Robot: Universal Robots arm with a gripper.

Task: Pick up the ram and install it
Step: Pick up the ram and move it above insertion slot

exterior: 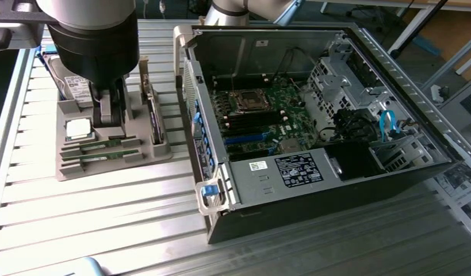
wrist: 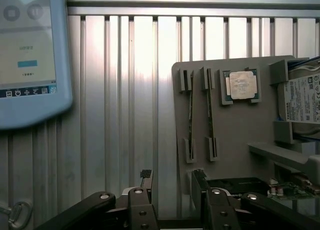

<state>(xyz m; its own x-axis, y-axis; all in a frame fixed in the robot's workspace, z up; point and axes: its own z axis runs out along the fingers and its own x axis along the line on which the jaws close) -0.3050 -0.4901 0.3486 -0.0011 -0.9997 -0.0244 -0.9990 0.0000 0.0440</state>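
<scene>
Two ram sticks stand on edge in slots of a grey holder (exterior: pixel 104 169): one ram stick (exterior: pixel 104 145) (wrist: pixel 190 115) and a second (exterior: pixel 104 156) (wrist: pixel 210 115) beside it. Each is thin and green. My gripper (exterior: pixel 104 115) (wrist: pixel 172 190) hangs over the holder, just behind the sticks in the exterior view. It is open, with nothing between its fingers (wrist: pixel 145 187). The open computer case (exterior: pixel 389 63) lies at the exterior view's right, its motherboard (exterior: pixel 258 109) exposed, with long black memory slots (exterior: pixel 255 121).
A square silver processor chip (exterior: pixel 78 127) (wrist: pixel 242 85) and a hard drive (exterior: pixel 70 83) (wrist: pixel 302 97) sit in the same holder. A card (exterior: pixel 152 109) stands upright at the holder's case-side edge. A light-blue tablet (wrist: pixel 27 55) rests on the slatted aluminium table (exterior: pixel 104 218).
</scene>
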